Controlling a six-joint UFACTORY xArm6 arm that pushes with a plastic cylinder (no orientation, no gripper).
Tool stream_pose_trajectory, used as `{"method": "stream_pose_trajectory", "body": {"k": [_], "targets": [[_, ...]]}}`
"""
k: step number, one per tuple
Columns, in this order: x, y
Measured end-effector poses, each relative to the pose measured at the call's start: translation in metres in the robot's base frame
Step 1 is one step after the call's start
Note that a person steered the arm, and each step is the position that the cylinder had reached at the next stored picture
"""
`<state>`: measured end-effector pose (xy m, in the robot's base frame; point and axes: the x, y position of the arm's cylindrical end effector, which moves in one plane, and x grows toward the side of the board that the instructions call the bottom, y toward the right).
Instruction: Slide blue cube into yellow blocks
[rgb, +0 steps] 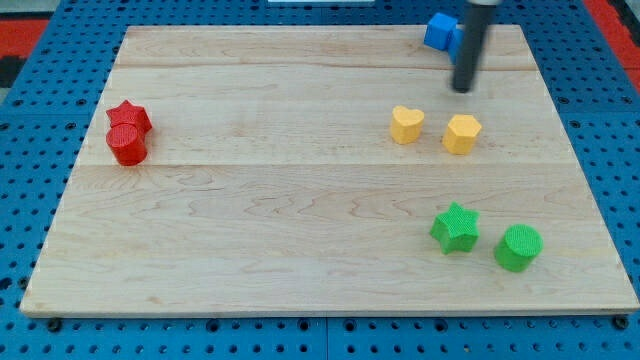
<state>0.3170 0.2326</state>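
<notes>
- My tip (463, 89): end of the dark rod, resting on the board (300, 230) near the view's top right. No jaws on this rig, so nothing is grasped; tip appears free, touching no block.
- Blue cube (440, 31): at the board's top edge, just up and to the view's left of my tip. Rod shaft overlaps a second blue block beside it in the view; contact w/ the shaft can't be confirmed.
- Yellow blocks: heart (406, 125) and a faceted piece (462, 133), side by side w/ a small gap, just below my tip.
- Key relation: my tip sits between cube and yellow pair, i.e. on the wrong side for a push. Judgement: tip needs to get round to the cube's top side, then drive it toward the view's bottom.
- Risk (est.): off-centre contact may swing the cube sideways.
- Outer items: green star (455, 227), green cylinder (518, 247) at bottom right; red star (130, 115), red cylinder (127, 144) far left. Not in the path.
</notes>
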Motion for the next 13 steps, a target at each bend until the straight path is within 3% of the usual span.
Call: {"method": "stream_pose_trajectory", "body": {"k": [1, 2, 3, 5, 6, 7, 8, 9, 10, 11, 12, 13], "targets": [[-0.069, 0.043], [-0.125, 0.033], [-0.125, 0.011], [-0.124, -0.148], [-0.098, -0.196], [-0.041, -0.102], [-0.072, -0.152], [-0.069, -0.069], [-0.038, -0.021], [0.002, -0.068], [-0.009, -0.042], [-0.019, -0.088]]}}
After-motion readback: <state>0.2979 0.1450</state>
